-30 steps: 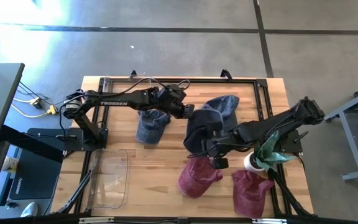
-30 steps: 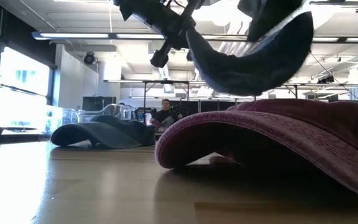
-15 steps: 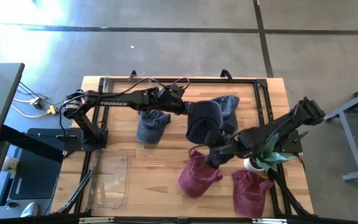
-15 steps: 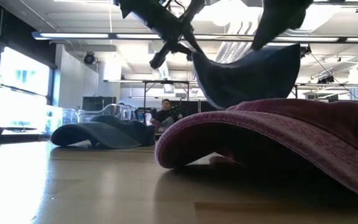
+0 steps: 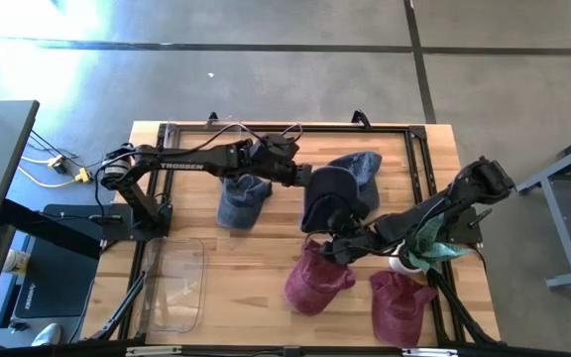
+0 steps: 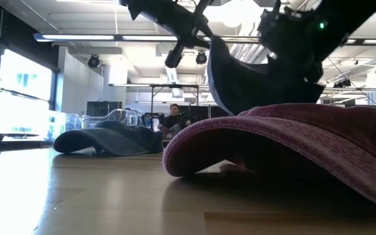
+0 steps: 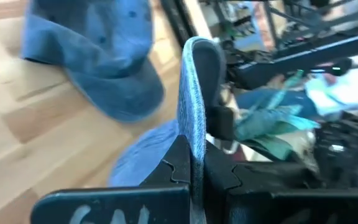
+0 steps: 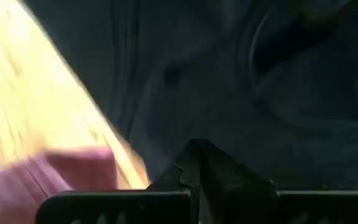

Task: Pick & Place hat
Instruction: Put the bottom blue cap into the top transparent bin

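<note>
I hold the dark blue hat [image 5: 330,195] off the bench [image 5: 236,260], its brim pinched in my left gripper [image 7: 191,163]. My right gripper [image 5: 337,248] sits under it, fingers pressed together, probably steadying the crown.

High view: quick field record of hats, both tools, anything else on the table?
held hat: dark blue hat, lifted above the table, gripped by left tool only
left tool: shut on dark blue hat's edge
right tool: shut on nothing, against dark blue hat, low side
hats on table: two blue, two maroon
other: clear tray, near-left corner
</note>
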